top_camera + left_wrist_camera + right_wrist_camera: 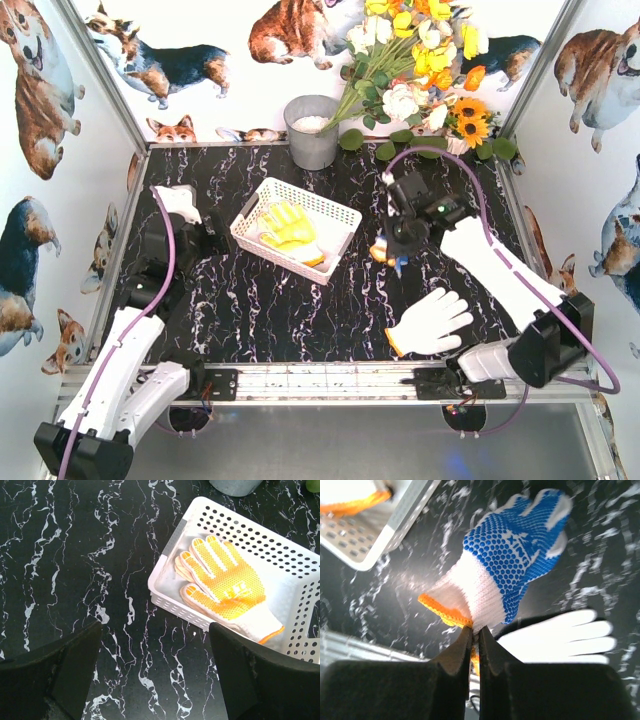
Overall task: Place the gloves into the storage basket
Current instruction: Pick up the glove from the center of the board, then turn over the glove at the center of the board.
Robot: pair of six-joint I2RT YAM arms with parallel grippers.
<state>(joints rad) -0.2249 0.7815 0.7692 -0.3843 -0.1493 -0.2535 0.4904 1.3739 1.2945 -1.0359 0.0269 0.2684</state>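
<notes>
Fingers, right gripper (474, 630): pinched shut on orange cuff of blue-dotted glove (515, 555), just right of storage basket (245, 215).
Fingers, left gripper (155, 627): spread wide, empty, over marble table (250, 310) left of basket.
Basket: 1 yellow-dotted glove (225, 585) inside.
Table: 1 white glove (430, 322), near edge.

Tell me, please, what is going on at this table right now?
The robot is collecting gloves into the white storage basket. The right gripper is shut on the cuff of a blue-dotted glove, holding it beside the basket, not yet over it. A yellow-dotted glove already lies in the basket. The left gripper is open and empty on the basket's other side. A plain white glove lies on the table.
</notes>
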